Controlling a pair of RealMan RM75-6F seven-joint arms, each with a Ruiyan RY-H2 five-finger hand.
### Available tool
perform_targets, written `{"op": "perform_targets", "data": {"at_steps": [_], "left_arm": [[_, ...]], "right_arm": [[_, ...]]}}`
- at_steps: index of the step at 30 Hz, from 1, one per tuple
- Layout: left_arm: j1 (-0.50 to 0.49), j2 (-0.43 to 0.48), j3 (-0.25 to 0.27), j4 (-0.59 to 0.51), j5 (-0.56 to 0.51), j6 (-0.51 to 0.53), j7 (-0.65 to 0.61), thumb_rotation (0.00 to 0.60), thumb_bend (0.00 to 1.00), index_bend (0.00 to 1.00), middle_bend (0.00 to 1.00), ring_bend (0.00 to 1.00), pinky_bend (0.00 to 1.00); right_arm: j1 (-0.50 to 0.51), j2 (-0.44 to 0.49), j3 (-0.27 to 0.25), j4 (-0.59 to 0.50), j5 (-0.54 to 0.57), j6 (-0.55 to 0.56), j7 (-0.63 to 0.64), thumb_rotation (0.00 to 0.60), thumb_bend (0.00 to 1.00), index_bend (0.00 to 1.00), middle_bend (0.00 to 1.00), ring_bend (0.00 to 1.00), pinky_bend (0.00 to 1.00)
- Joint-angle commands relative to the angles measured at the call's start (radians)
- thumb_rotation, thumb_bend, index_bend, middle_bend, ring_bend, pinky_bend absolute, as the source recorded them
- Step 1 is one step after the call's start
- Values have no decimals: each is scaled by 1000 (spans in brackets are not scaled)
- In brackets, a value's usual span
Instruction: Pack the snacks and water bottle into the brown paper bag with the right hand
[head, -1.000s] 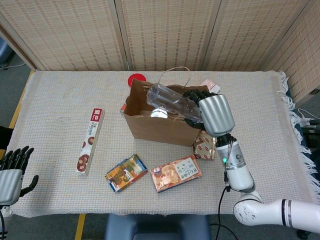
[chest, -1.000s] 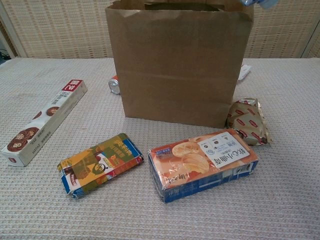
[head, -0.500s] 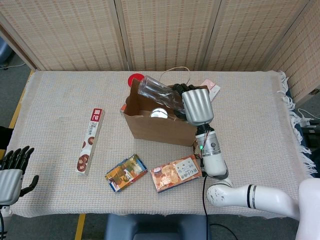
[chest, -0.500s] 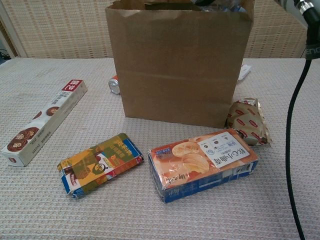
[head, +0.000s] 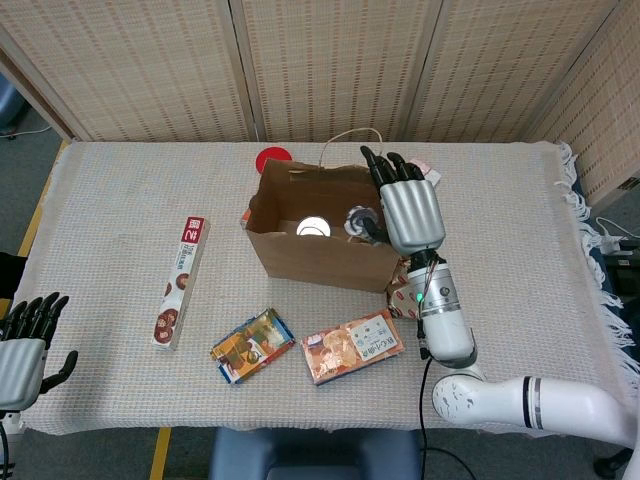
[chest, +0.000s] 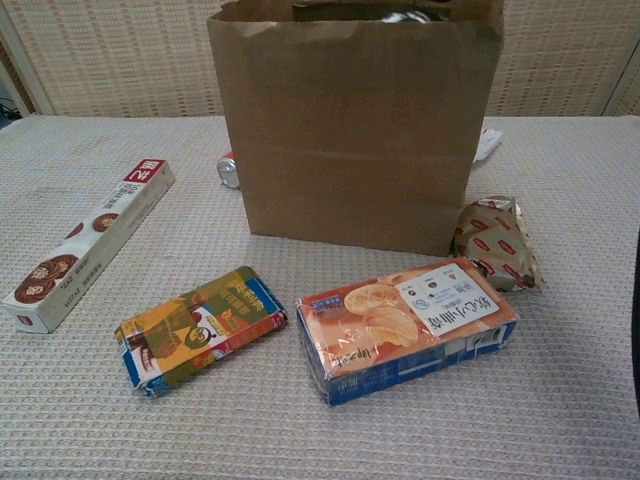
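Head view: cloth-covered table (head: 120, 190), wicker screens (head: 330, 65).

Both views are bright and evenly lit from overhead, with soft, short shadows under the brown paper bag (chest: 355, 130) and packets. A glare spot shines inside the bag in the head view. Focus is sharp throughout; far screen edges bow slightly

bag (head: 320, 255) mouth open upward; right hand (head: 407, 212) over right rim; snacks crowd front.
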Motion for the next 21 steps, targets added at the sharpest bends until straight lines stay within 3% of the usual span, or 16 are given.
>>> {"op": "perform_targets", "data": {"at_steps": [1,4,8,14,17,21], "left_arm": [[0,0,0,-1,-1,0,2,600,370,0,0,0,0],[0,-1,-1,-2,-2,1,5,600,369,0,0,0,0],[1,-2,-1,-3,-3,2,11,600,370,0,0,0,0],[2,-4,-2,-8,-6,4,21,600,371,0,0,0,0],[3,-5,-2,-10,-7,5,27,600,370,0,0,0,0],[2,-6,-3,-11,-8,5,34,600,370,0,0,0,0]], "right_arm": [[-42,58,-13,-53,-33,10,38,600,168,0,186,101,227],[-98,137,-55,-112,-89,-5,86,600,168,0,186,101,215],[-201,275,-161,-158,-266,-54,200,600,168,0,186,104,209],[-341,407,-332,-75,-555,-64,370,600,167,0,185,105,209],[-395,424,-398,-25,-575,-77,399,600,123,0,184,97,191],[-421,402,-444,10,-501,-140,363,600,59,0,153,68,152]]}}
